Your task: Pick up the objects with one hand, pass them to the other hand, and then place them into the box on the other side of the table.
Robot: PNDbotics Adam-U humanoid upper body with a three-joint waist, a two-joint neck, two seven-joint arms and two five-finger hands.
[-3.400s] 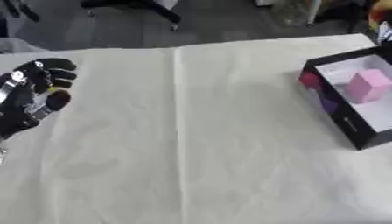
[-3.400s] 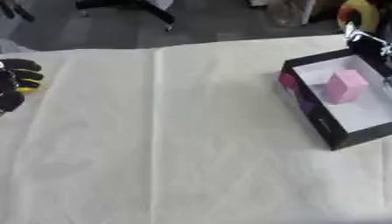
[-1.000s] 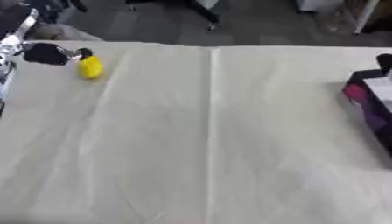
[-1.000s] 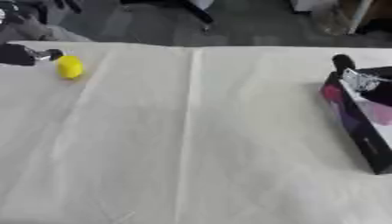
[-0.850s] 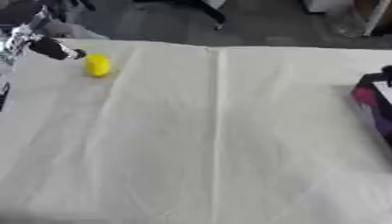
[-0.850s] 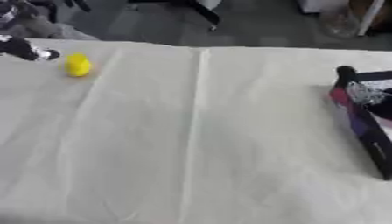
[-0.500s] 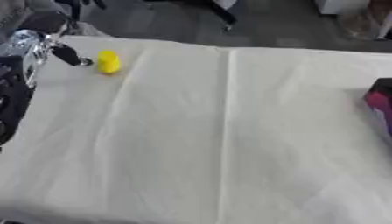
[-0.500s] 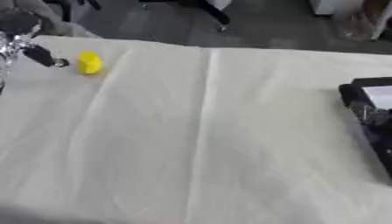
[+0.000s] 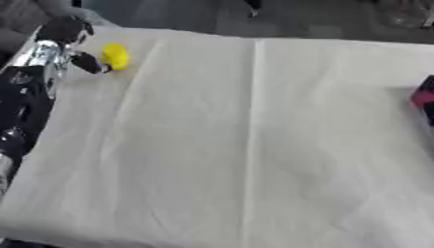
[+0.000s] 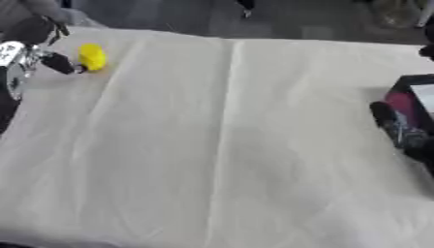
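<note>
- Left hand [image 9: 53, 46] sits upper left, one dark fingertip beside the yellow object [image 9: 115, 56]; finger pose blurred, can't tell if spread or curled.
- Yellow object lies on the cloth [image 9: 254, 145], upper left, not lifted.
- Versus 0.5 s ago: whole view has shifted, so the camera moved; fingertip has closed the gap to the object.
- Box [image 10: 405, 121] at right edge, pink inside.
- Right hand [image 10: 398, 130]: dark shape at the box's near wall; grip unreadable.
</note>
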